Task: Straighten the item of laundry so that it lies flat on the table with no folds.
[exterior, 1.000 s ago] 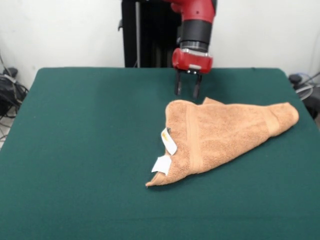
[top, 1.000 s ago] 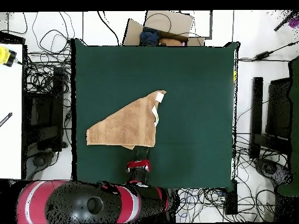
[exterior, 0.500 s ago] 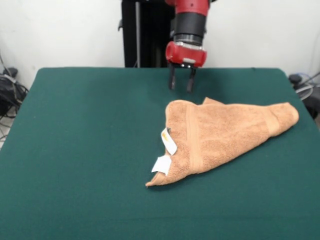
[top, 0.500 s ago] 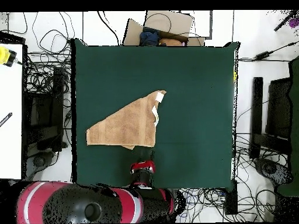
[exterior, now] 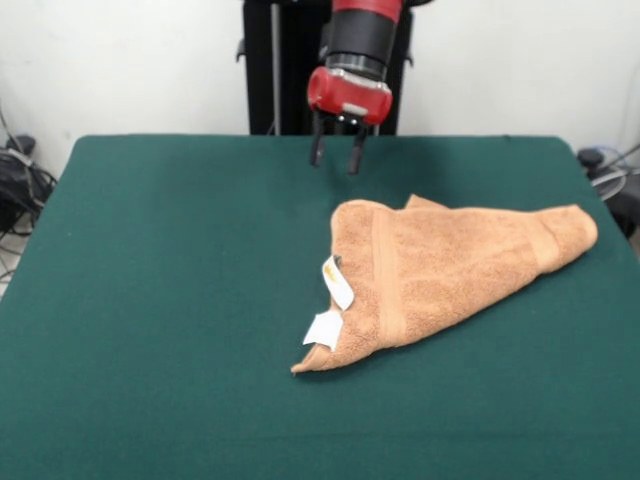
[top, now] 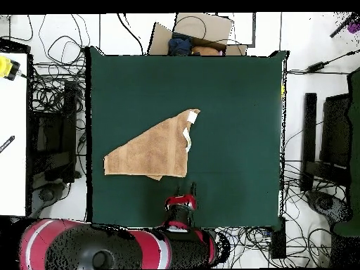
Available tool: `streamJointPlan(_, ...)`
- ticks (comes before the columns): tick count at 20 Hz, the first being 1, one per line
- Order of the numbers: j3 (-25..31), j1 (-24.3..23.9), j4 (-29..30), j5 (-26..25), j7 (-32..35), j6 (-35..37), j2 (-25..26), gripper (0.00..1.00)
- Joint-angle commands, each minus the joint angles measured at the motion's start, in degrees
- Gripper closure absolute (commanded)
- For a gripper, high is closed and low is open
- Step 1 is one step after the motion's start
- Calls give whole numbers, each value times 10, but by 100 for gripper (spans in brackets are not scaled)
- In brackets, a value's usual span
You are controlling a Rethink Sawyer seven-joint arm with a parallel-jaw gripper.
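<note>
1. Nearest the front camera, the large dark green felt-covered table (exterior: 150, 330) is bare cloth up to the towel's pointed lower corner.
2. The small orange-tan terry towel (exterior: 440, 270) lies right of the table's middle in the front view, folded over itself into a rough triangle, its point toward the camera. In the overhead view the towel (top: 151, 151) sits left of centre, toward the robot's side.
3. 2 small white tags (exterior: 332, 305) stick out at its left edge, 1 upright, 1 lying flat. A woven band runs down beside them; a second band crosses the far right tip. A small corner peeks out along the far edge.
4. Towel shape and place match 1.0 s ago: nothing has shifted it.
5. Farthest, the red and black gripper (exterior: 335, 158) hangs above the table's far edge, fingers parted, holding nothing. Over the last 1.0 s it has risen and slid left, away from the towel's far corner.
6. Judgement: the fold is untouched, so unfolding remains wholly undone; the arm appears to be repositioning or retreating.
</note>
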Motion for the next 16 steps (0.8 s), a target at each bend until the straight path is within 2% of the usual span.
streamJointPlan(1,9,6,-78,2,-2,0,31,0)
streamJointPlan(7,-3,6,-78,2,-5,-17,45,0)
streamJointPlan(11,-2,2,-79,-42,8,25,16,0)
streamJointPlan(16,-3,6,-80,-50,7,26,14,0)
